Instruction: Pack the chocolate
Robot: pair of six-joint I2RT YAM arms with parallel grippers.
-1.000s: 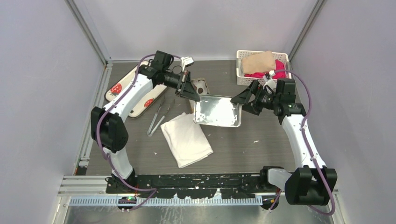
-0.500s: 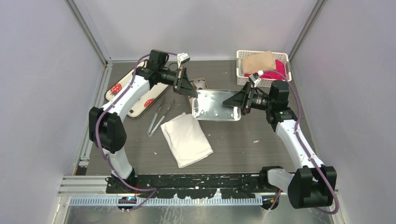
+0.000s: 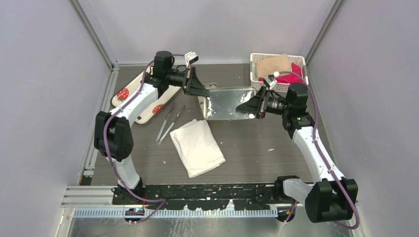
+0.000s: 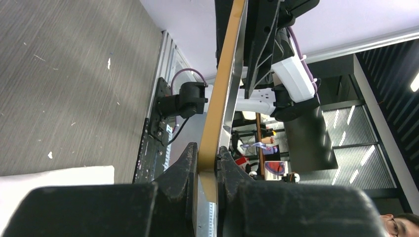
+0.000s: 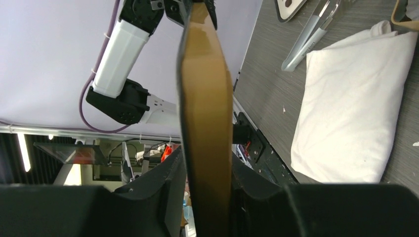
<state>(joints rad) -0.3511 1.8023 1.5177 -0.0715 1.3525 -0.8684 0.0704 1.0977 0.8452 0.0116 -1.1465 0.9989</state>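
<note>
The left hand is clenched on one short edge of the gold lid, its fingers pinching the thin sheet from both sides. The right hand is still closing on the opposite short edge. The lid therefore hangs between the two hands, off the counter. Its long axis runs from hand to hand across the top view, and its mirror face is tilted up toward the camera. Any coming move looks to turn on the right hand closing too: both arms must then travel together along one line, or the sheet will twist. Just under the lid's left end shows a strip of gold rim, which I take for the tin; it lies nearer the left hand. The chocolate is not visible in any view. It is most likely in that tin, hidden behind the raised lid, so I cannot count the pieces. Counted outward: two hands, one lid, one tin rim, and one folded white cloth nearer the bases. Beside the cloth lies what looks like one pair of tongs. At far left is one strawberry-print tray, and at far right one white basket holding beige and pink cloth.
</note>
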